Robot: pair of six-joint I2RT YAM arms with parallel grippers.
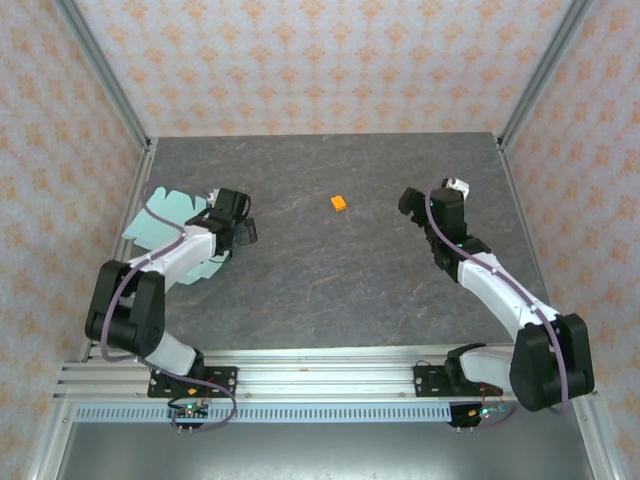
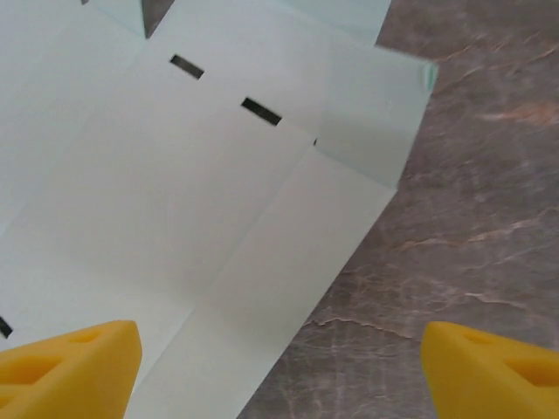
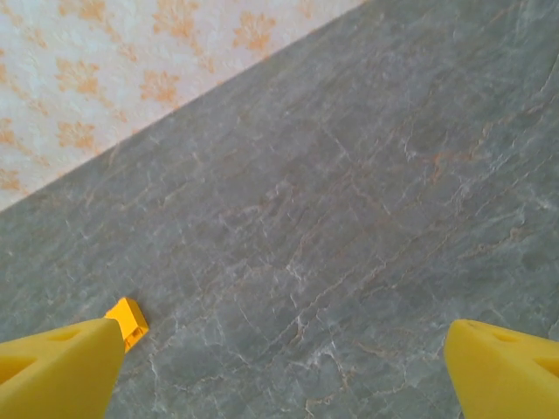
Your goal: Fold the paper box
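The grey marbled table took up the floor of the cell, with patterned walls on three sides. Seen from the top camera, the left arm reached toward twelve o'clock from its base and the right arm toward eleven from its own. The paper box was a flat, unfolded mint sheet at the table's nine o'clock edge. Its scalloped flaps pointed toward twelve, and the left arm's forearm crossed over its near part. The left gripper sat at the sheet's three o'clock side. In the left wrist view its claw was spread wide and held nothing. One yellow finger stood over the sheet at seven o'clock of the frame, the other over bare stone at five. Whether the finger touched the card could not be told. There the sheet showed straight creases and two small dark slots toward eleven o'clock. The right gripper hung well apart from the sheet, over bare table at about two o'clock of the table's middle. In the right wrist view its claw was likewise spread, with nothing between the fingers. A tiny orange cube lay between the two grippers, just toward twelve o'clock of the table's middle. In the right wrist view it sat just beside the finger at eight o'clock.
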